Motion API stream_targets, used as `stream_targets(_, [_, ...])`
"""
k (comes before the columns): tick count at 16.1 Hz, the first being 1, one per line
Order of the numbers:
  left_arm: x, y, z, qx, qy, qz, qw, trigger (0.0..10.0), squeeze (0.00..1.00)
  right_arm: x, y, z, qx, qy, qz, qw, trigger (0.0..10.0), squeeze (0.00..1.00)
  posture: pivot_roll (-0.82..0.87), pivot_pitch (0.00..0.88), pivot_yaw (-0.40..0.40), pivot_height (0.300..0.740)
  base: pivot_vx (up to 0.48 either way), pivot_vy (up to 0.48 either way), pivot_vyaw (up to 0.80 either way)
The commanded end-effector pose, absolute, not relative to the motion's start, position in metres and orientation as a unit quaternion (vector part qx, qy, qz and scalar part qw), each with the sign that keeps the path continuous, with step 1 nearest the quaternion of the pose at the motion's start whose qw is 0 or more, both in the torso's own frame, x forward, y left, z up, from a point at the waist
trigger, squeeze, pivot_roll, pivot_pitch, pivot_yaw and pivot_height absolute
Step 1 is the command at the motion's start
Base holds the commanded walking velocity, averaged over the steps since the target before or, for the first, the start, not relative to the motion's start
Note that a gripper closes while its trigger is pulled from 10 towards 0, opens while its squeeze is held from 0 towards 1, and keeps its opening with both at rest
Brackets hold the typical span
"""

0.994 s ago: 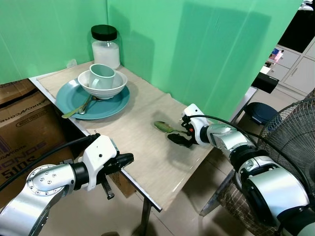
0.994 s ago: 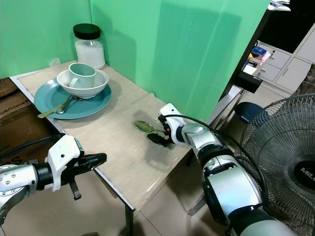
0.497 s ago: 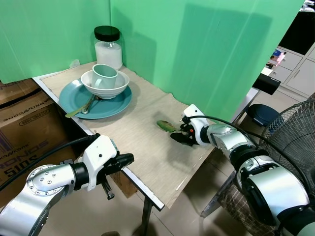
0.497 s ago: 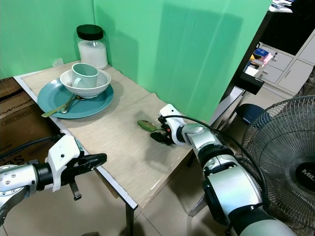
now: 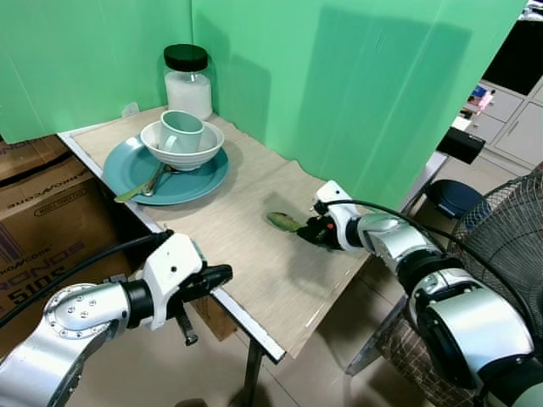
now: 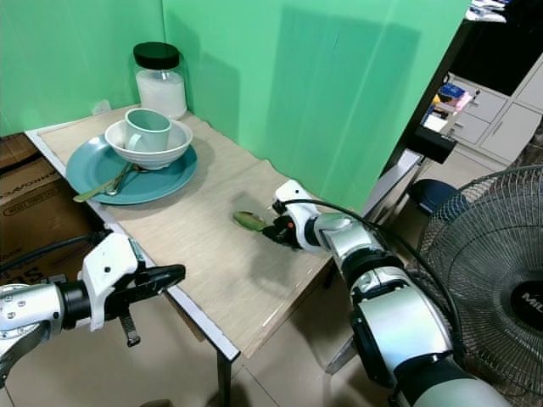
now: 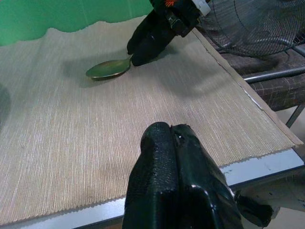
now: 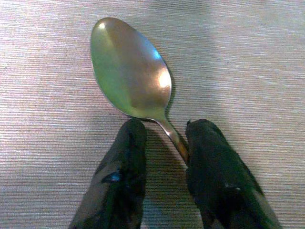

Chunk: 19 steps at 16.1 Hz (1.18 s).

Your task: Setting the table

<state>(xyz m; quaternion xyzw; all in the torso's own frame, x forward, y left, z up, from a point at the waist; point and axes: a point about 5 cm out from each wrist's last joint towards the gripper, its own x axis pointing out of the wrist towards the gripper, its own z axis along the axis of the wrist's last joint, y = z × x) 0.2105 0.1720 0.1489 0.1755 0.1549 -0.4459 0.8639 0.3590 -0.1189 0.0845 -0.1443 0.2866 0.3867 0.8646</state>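
We see a metal spoon [image 8: 131,71] with a smooth oval bowl that reflects the green of the screen behind the table; its thin neck runs back from the bowl between the two black fingers [image 8: 116,181] of the right gripper [image 5: 316,231]. The spoon lies flat on the beige woven table mat [image 5: 246,229], near the far edge of the table by the green screen [image 5: 365,85].

On the same mat, well apart from the right gripper and toward the robot's left, stands a teal plate [image 5: 197,180]. On the plate sits a white bowl [image 5: 188,154], and inside the bowl there is a pale green mug [image 5: 180,131], tilted. Cutlery [image 5: 140,185] also rests on the plate beside the bowl, with the handle over the rim. Behind the plate stands a glass jar [image 5: 188,80] with a black lid, holding something white.

The right gripper is low on the mat, just behind the bowl of the spoon. Its fingers are a little apart, and the neck of the spoon touches the inner side of one finger; the other finger is just beside it, with a small gap.

The left gripper [image 7: 171,143] hangs at the near edge of the table, with its fingers pressed together and nothing between them.
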Motion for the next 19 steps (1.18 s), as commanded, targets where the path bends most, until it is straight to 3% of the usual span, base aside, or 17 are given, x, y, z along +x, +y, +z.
stream_targets(1, [0.209,0.169,0.151,0.18,0.153,-0.456,0.858,10.0,0.0,0.356,-0.131,0.078,-0.145,0.31,0.375,0.862,0.0,0.0,0.15,0.0,-0.112,0.74,0.0,0.0,0.0])
stream_targets(12, [0.211,0.166,0.149,0.178,0.16,-0.462,0.854,10.0,0.0,0.358,-0.132,0.083,-0.151,0.292,0.387,0.861,0.0,0.0,0.14,0.0,-0.101,0.74,0.0,0.0,0.0])
stream_targets(19, [0.215,0.164,0.15,0.169,0.146,-0.453,0.863,10.0,0.0,0.377,-0.132,0.134,-0.111,0.192,0.425,0.877,0.0,0.0,0.13,0.0,-0.109,0.74,0.0,0.0,0.0])
